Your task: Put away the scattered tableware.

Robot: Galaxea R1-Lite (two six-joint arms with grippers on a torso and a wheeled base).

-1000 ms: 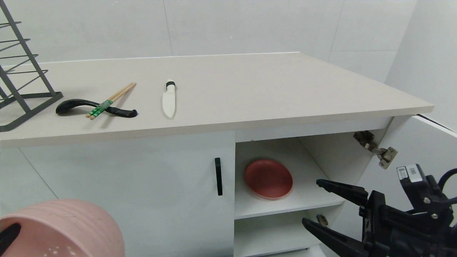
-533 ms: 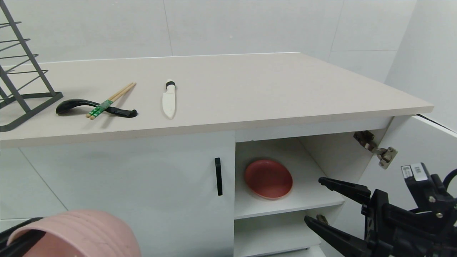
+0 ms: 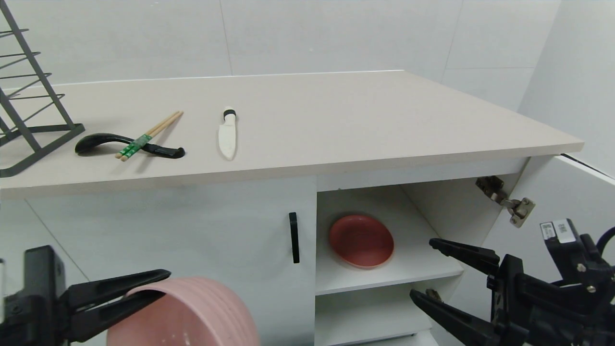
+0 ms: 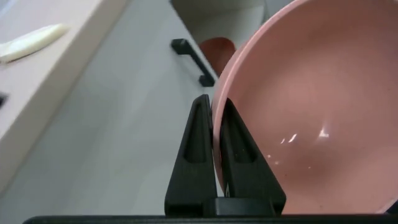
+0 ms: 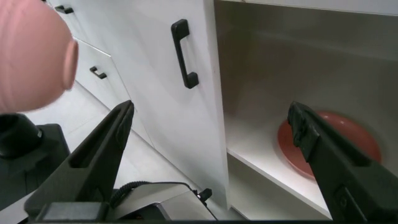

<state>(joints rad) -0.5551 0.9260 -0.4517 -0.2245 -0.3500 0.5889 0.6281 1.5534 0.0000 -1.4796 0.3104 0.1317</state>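
Open cabinet bay (image 3: 447,211) at lower right, right door (image 3: 571,192) swung wide; bare shelf to the right of one red plate (image 3: 361,240) on the upper shelf. Closed door (image 3: 192,226) alongside, one black handle (image 3: 294,238) at its edge. On the countertop (image 3: 360,110), toward the left front edge: one black spoon (image 3: 96,140), one pair of chopsticks (image 3: 149,134) laid across it, one pale knife (image 3: 227,134) apart (wire rack (image 3: 29,96) at far left). Low before the closed door, left gripper (image 3: 165,282), jaws pinched on the rim of one tilted pink bowl (image 3: 202,312). Outside the open bay, right gripper (image 3: 420,269), roughly level, jaws spread wide, holding nothing.
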